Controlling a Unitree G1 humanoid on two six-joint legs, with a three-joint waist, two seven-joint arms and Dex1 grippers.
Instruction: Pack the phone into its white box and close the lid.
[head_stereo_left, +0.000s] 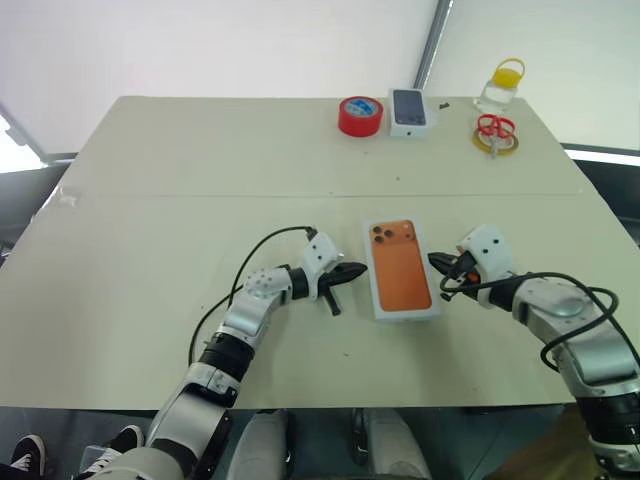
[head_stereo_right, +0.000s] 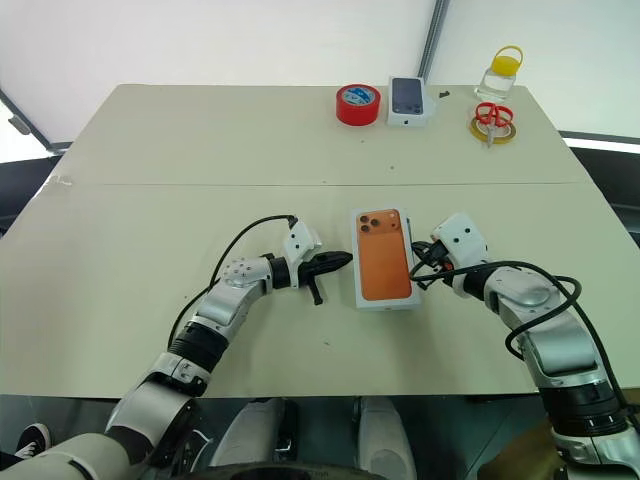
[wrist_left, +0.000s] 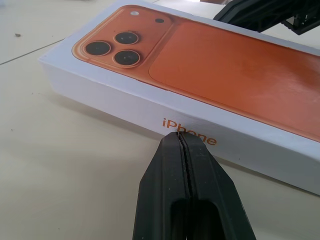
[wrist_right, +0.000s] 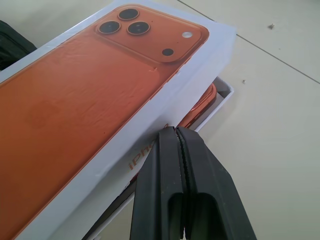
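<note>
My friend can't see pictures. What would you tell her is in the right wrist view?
The lid, white with an orange phone picture, sits crooked on the white box, so the orange phone peeks out at one corner. The right gripper, its black fingers shut, is at the lid's side wall, above a pale table.

Count on the surface (head_stereo_left: 150, 300): one lid (head_stereo_left: 400, 268) bearing an orange phone picture; one white box (wrist_right: 220, 100) base beneath it; one phone (wrist_right: 202, 107), an orange edge visible inside that base. One red tape roll (head_stereo_left: 360, 116). One smaller white box (head_stereo_left: 409, 111) picturing a dark phone. One pair of red-handled scissors (head_stereo_left: 495, 128). One yellow tape ring (head_stereo_left: 496, 143). One clear bottle (head_stereo_left: 500, 88) with a yellow cap. Two end effectors: left (head_stereo_left: 350, 272), right (head_stereo_left: 438, 263).
</note>
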